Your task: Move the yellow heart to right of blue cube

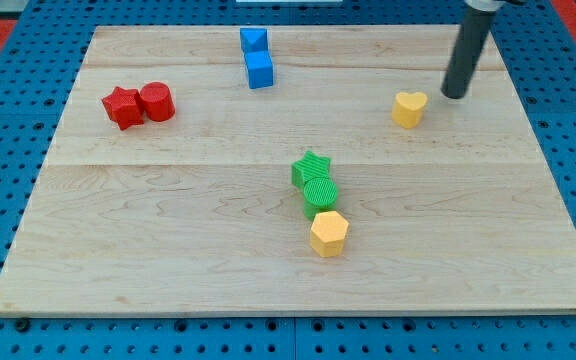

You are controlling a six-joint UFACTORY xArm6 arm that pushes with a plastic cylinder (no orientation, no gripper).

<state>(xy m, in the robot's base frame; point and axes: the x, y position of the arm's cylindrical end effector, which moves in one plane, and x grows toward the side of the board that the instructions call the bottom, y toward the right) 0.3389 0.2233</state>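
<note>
my tip [454, 95] sits just right of the yellow heart [409, 108] (small gap) — blue cube [260, 70] is well off to the view's left, near the top edge.

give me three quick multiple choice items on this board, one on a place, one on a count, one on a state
1. Where is my tip relative to the yellow heart?
A. just to the view's right of it
B. far to the view's left of it
C. below it at the board's bottom edge

2. How many blue blocks are on the board?
A. one
B. two
C. four

3. How do the red star and red cylinder sit?
A. stacked
B. at opposite corners
C. side by side, touching

Answers:
1. A, the rod ends beside the heart's right, slightly higher.
2. B, the blue cube with one more blue block above it.
3. C, no gap shows between them.
</note>
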